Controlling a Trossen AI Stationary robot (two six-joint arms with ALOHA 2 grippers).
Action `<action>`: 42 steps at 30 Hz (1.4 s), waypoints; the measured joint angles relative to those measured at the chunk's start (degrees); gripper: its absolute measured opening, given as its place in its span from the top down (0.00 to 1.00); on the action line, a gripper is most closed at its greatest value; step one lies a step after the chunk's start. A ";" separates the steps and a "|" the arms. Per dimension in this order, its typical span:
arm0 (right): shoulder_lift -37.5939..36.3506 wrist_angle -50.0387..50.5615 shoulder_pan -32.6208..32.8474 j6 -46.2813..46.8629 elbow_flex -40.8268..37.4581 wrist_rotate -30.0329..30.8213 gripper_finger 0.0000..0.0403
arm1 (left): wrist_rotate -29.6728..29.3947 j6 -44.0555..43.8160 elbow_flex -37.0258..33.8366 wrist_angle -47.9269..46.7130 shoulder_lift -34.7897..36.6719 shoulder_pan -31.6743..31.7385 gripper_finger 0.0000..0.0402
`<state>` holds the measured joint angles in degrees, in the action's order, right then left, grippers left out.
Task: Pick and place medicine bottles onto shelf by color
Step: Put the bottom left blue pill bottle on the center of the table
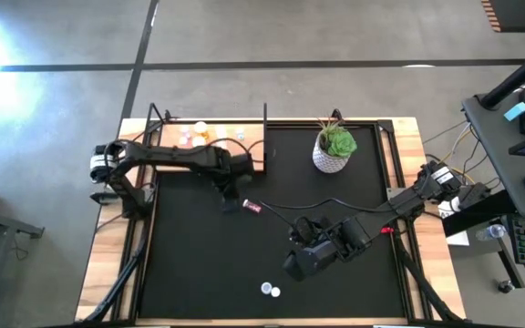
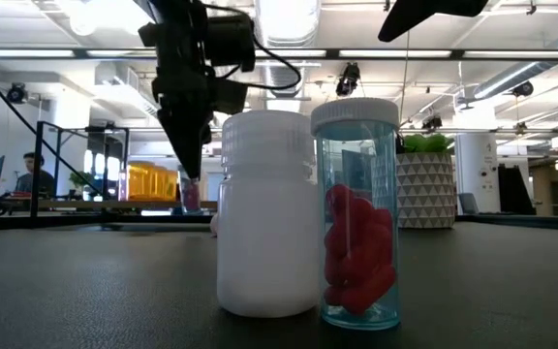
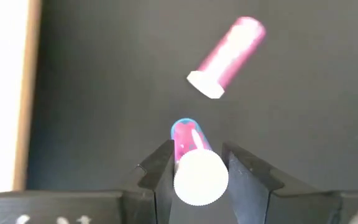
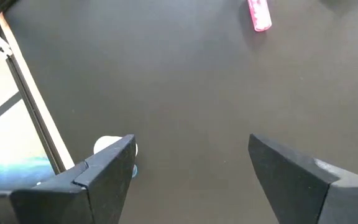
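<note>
**Left arm carrying a blue bottle; four items on the mat, shelf part-filled**

- White bottle (image 2: pixel 264 213) and clear blue bottle of red pills (image 2: pixel 357 215): upright, touching, at the mat's near edge, closest to the low camera.
- Right gripper (image 1: pixel 301 262): just behind that pair, jaws wide apart, holding nothing.
- Loose pink bottle (image 3: pixel 227 57): lying on its side at mid-mat.
- Left gripper (image 3: pixel 199 167): just beside the loose one, jaws clamped on a white-capped clear blue bottle (image 3: pixel 194 163), held above the black mat (image 1: pixel 199 264).
- Shelf (image 1: pixel 217 138): light wood, far-left corner, several small bottles on it already. Potted plant (image 1: pixel 334 147) to its right.

Handling note: keep the grip firm, carry the bottle over to its place on the shelf, set it down upright, and clear the standing bottles before releasing.
</note>
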<state>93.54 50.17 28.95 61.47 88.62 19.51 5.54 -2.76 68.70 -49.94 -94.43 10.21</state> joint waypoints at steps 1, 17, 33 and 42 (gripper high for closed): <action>0.00 0.02 0.00 -0.02 0.00 0.00 0.25 | -0.03 0.84 -0.08 -0.01 0.00 0.77 0.74; 0.00 0.00 0.00 -0.04 0.00 0.00 0.24 | 0.87 7.88 -1.43 1.51 -2.51 4.60 0.74; 0.00 -0.02 0.00 -0.09 0.00 0.00 0.24 | 0.15 10.66 -2.45 3.27 -2.51 5.55 0.73; 0.00 -0.02 0.00 -0.11 0.00 0.00 0.24 | 0.20 10.69 -2.45 4.41 -2.51 5.54 0.58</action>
<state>93.54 50.15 28.95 61.36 88.62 19.51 5.74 7.92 66.26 -45.53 -96.95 15.75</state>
